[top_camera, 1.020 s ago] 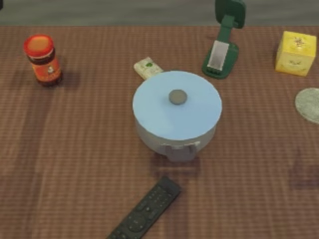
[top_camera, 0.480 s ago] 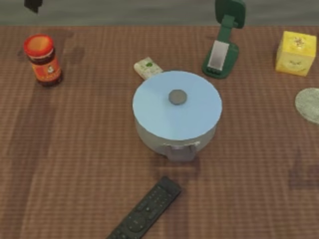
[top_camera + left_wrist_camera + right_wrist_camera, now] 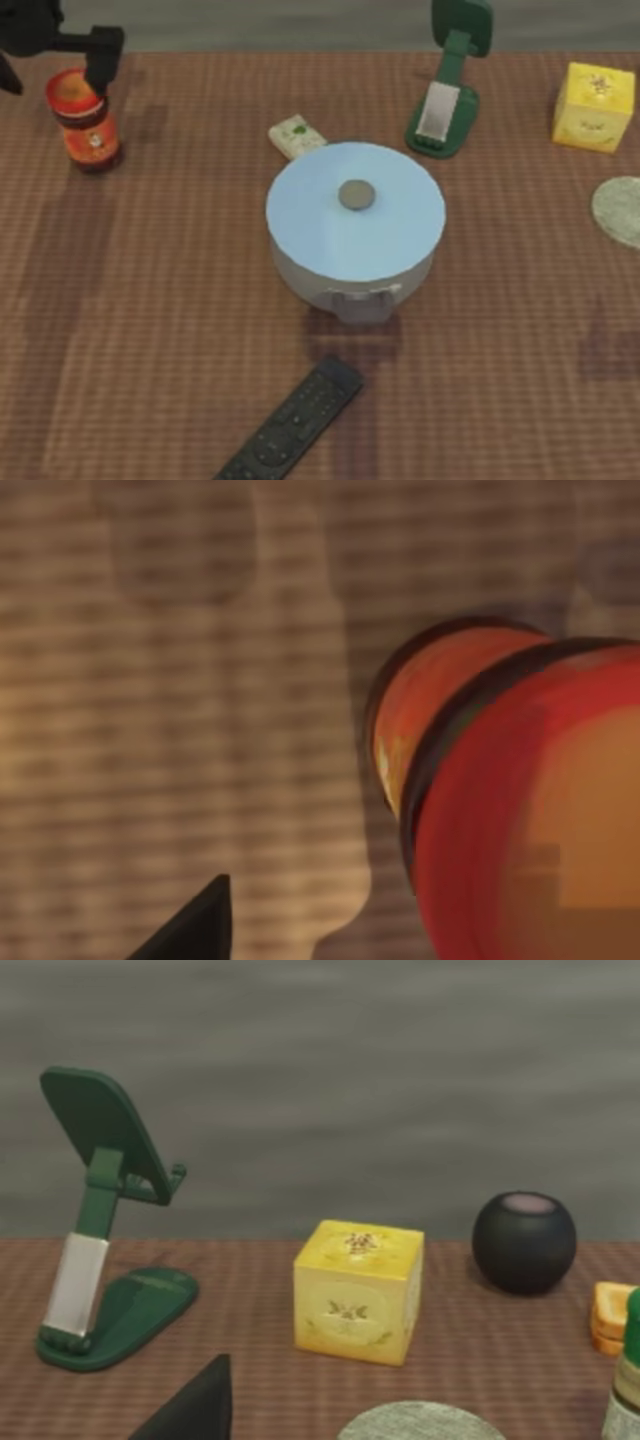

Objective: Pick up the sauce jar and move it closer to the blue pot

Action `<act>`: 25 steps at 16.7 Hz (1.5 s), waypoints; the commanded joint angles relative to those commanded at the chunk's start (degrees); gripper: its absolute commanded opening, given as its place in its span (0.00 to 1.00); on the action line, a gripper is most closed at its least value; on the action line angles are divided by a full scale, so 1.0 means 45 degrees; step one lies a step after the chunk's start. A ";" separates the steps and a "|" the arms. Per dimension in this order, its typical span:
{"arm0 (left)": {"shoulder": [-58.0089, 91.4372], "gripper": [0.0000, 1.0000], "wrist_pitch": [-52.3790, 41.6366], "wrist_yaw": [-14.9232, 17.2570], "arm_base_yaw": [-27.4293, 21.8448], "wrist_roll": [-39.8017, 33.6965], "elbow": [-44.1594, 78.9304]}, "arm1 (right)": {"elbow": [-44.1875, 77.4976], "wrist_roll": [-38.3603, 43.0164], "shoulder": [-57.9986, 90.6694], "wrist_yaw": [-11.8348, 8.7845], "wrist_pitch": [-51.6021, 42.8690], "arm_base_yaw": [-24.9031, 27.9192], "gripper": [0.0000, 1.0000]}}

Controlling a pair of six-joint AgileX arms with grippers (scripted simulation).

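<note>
The small cylindrical sauce jar with orange-red lid and red-orange label (image 3: 87, 120) stands upright in the upper left of the top view, on the brown woven table (image 3: 150, 330), well apart from the large round blue pot with flat light-blue lid and grey knob (image 3: 355, 222) at frame centre. The left gripper (image 3: 50, 65), dark, enters at the upper-left corner and sits over the jar's lid; one finger (image 3: 102, 58) shows at the lid's right edge, the other is cut by the frame's left edge, so the fingers are spread wider than the lid and grip nothing. In the left wrist view the jar (image 3: 510, 790) fills the right half, very close, lid toward the camera, a dark fingertip (image 3: 195, 930) at lower left apart from it. The pot's side handle faces the lower edge of the top view. Just above-left of the pot, touching or nearly touching its lid edge, lies a small pale cream packet with green mark (image 3: 296, 135). A dark green phone stand with silver strip (image 3: 447, 100) stands at upper centre-right, a yellow cube box (image 3: 593, 106) at upper right, a flat grey-white disc (image 3: 619, 210) at the right edge, a black remote control (image 3: 292, 420) at lower centre below the pot. The right wrist view shows the stand (image 3: 105, 1250), the yellow box (image 3: 358, 1292), a black round speaker (image 3: 524, 1242), the disc (image 3: 420, 1422). The right arm is outside the top view; only one dark fingertip (image 3: 195, 1410) shows in its wrist view, cannot tell its opening.
</note>
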 joint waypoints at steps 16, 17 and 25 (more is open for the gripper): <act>0.2914 1.00 -0.0402 0.0032 -0.0028 -0.0011 0.3152 | 0.0000 0.0000 0.0000 0.0000 0.0000 0.0000 1.00; 0.2929 1.00 -0.0404 0.0032 -0.0029 -0.0011 0.3168 | 0.0000 0.0000 0.0000 0.0000 0.0000 0.0000 1.00; 0.2929 0.55 -0.0404 0.0032 -0.0029 -0.0011 0.3168 | 0.0000 0.0000 0.0000 0.0000 0.0000 0.0000 1.00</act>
